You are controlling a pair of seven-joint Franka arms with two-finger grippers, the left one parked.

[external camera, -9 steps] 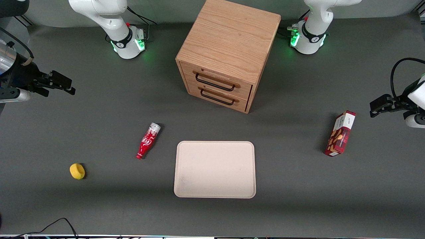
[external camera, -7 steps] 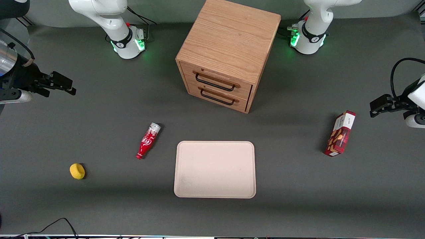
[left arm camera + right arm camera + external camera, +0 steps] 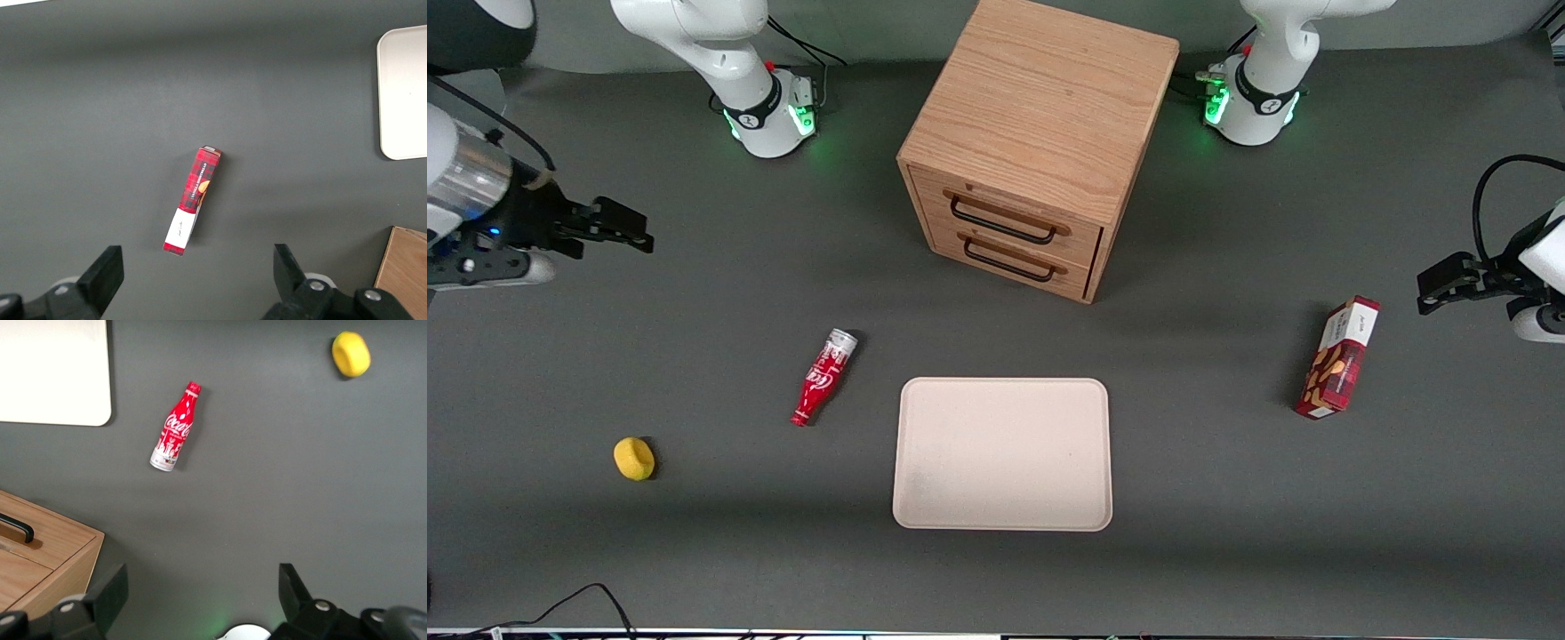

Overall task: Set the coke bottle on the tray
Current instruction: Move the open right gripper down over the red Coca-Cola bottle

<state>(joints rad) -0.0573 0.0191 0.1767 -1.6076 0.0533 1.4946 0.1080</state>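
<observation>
The coke bottle (image 3: 823,377) (image 3: 175,430), red with white script and a silver base, lies on its side on the grey table, its cap end nearer the front camera. The beige tray (image 3: 1002,453) (image 3: 53,413) lies flat beside it, a short gap apart, with nothing on it. My gripper (image 3: 621,228) (image 3: 202,592) hangs high above the table at the working arm's end, farther from the front camera than the bottle and well apart from it. Its fingers stand wide open with nothing between them.
A wooden drawer cabinet (image 3: 1036,142) (image 3: 40,550) with two black handles stands farther from the front camera than the tray. A yellow round object (image 3: 634,459) (image 3: 351,353) lies toward the working arm's end. A red snack box (image 3: 1338,358) (image 3: 192,200) lies toward the parked arm's end.
My gripper has moved a little toward the middle of the table. The bottle and tray have not moved.
</observation>
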